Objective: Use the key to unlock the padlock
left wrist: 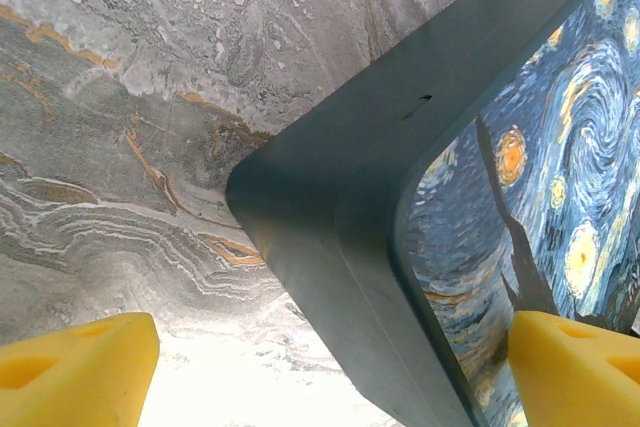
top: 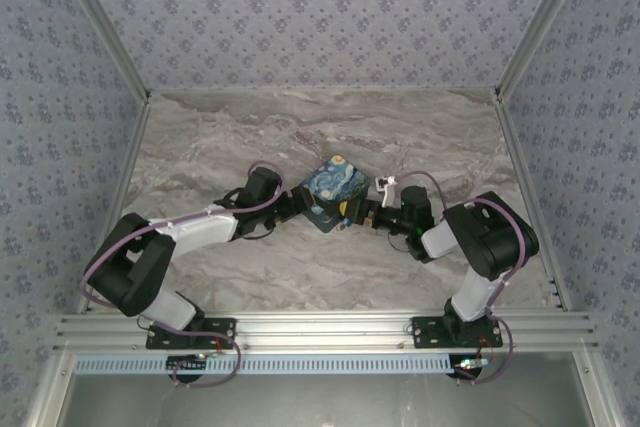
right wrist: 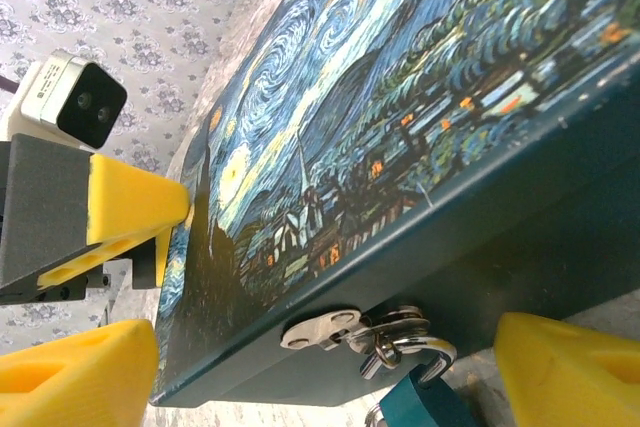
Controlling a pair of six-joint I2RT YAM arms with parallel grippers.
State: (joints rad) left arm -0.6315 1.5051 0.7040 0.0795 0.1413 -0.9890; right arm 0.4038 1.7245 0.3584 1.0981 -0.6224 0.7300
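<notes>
The padlock (right wrist: 418, 405) has a blue body, and its silvery shackle (right wrist: 428, 351) hangs through the rings of the metal hasp (right wrist: 320, 329) on the front of the painting-print box (top: 330, 192). My right gripper (right wrist: 322, 375) is open. Its yellow fingers (right wrist: 572, 369) stand wide on either side of the padlock without touching it. My left gripper (left wrist: 330, 377) is open around the box's opposite corner (left wrist: 330, 207), with one yellow finger (left wrist: 580, 372) over the printed lid. The key's metal ring shows beside the padlock body.
The box sits mid-table on the marble top (top: 250, 127), between the two arms. Patterned walls (top: 320, 7) close in the back and sides. The left arm's finger and wrist camera (right wrist: 70, 97) show beyond the box in the right wrist view.
</notes>
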